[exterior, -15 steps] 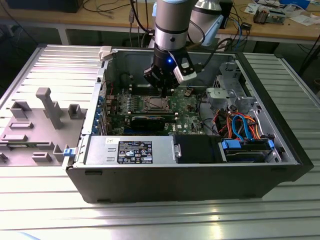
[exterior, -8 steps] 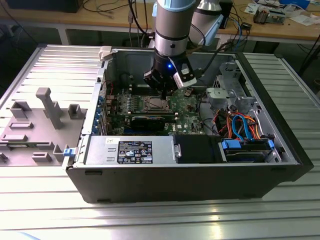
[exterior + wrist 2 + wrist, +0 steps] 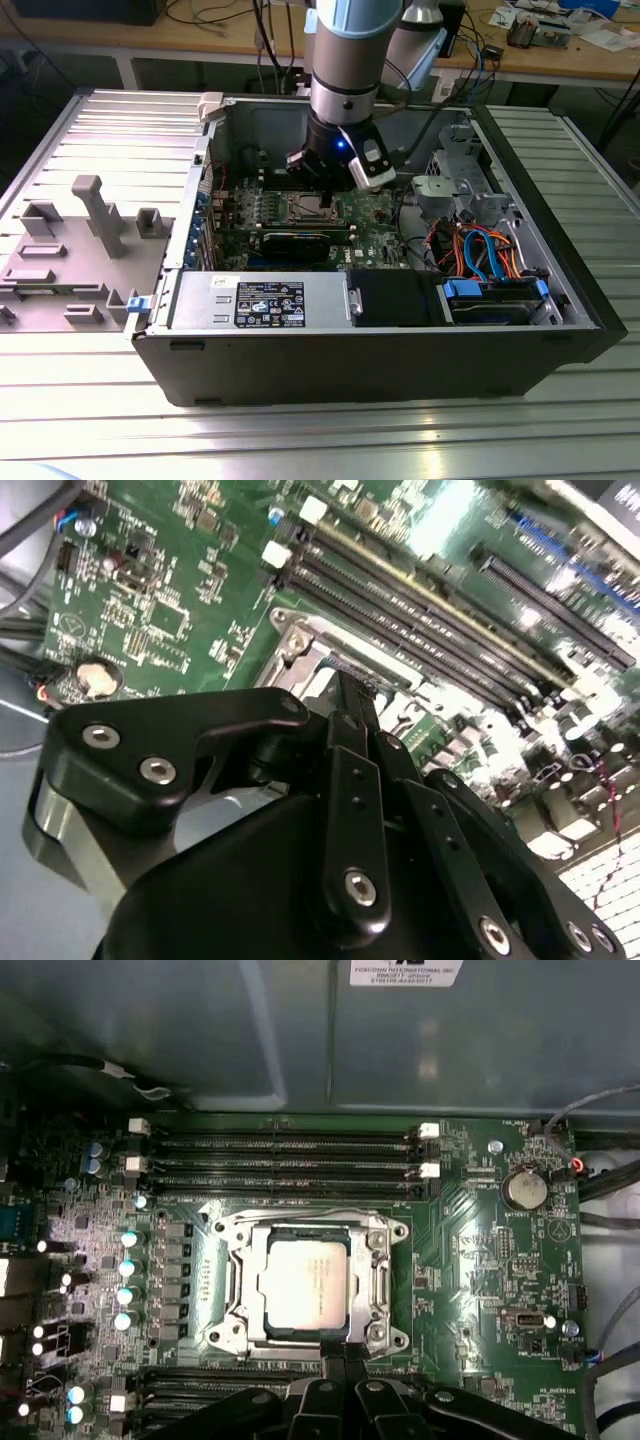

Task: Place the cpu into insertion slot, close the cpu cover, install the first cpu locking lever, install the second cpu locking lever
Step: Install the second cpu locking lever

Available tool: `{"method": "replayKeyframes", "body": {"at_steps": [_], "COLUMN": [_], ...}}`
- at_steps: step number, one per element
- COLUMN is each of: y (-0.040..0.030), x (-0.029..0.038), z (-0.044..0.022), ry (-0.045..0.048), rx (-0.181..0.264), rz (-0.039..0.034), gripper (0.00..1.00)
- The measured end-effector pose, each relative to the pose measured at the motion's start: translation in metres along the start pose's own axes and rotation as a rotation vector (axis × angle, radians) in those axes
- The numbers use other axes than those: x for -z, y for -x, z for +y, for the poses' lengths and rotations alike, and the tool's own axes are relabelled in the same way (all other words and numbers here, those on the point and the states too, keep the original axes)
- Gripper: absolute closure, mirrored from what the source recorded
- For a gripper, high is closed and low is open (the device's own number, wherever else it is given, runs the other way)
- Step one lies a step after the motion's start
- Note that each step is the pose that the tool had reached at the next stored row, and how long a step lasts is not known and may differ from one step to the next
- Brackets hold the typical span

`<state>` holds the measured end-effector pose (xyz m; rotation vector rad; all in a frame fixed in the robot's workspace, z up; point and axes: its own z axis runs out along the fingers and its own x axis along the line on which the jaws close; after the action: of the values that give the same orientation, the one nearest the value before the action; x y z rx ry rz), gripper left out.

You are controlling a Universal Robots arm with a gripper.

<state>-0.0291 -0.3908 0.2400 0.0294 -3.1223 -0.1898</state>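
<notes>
The cpu (image 3: pixel 305 1282), a flat silver-grey square, lies in the insertion slot (image 3: pixel 396 1230) in the middle of the green motherboard (image 3: pixel 480 1260). The cpu cover (image 3: pixel 372 1282), a thin silvery frame, lies flat around the chip. My gripper (image 3: pixel 345 1352) has its two black fingers pressed together, with the tips at the socket's edge nearest the wrist. In the second wrist view the gripper (image 3: pixel 355 695) tapers down onto the socket's metal frame (image 3: pixel 300 645). In the exterior view the gripper (image 3: pixel 325 197) hangs inside the open computer case, right over the socket (image 3: pixel 305 207).
Long black memory slots (image 3: pixel 280 1155) run along one side of the socket, and a long black card (image 3: pixel 300 240) along the other. A coin battery (image 3: pixel 525 1188) sits nearby. The case holds a power supply (image 3: pixel 260 300) and a drive bay with coloured cables (image 3: pixel 480 255).
</notes>
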Motion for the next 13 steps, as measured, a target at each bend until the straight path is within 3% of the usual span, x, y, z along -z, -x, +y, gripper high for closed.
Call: {"method": "replayKeyframes", "body": {"at_steps": [3, 10, 13], "y": [-0.0016, -0.0232, -0.0269], "x": [-0.0024, -0.0104, -0.0112], "z": [-0.0055, -0.0066, -0.0076], "ry": [0.0001, -0.0002, 0.0022], "rx": [0.0, 0.0, 0.0], "rz": [0.0013, 0.0016, 0.0014], "gripper": [0.89, 0.89, 0.89]}}
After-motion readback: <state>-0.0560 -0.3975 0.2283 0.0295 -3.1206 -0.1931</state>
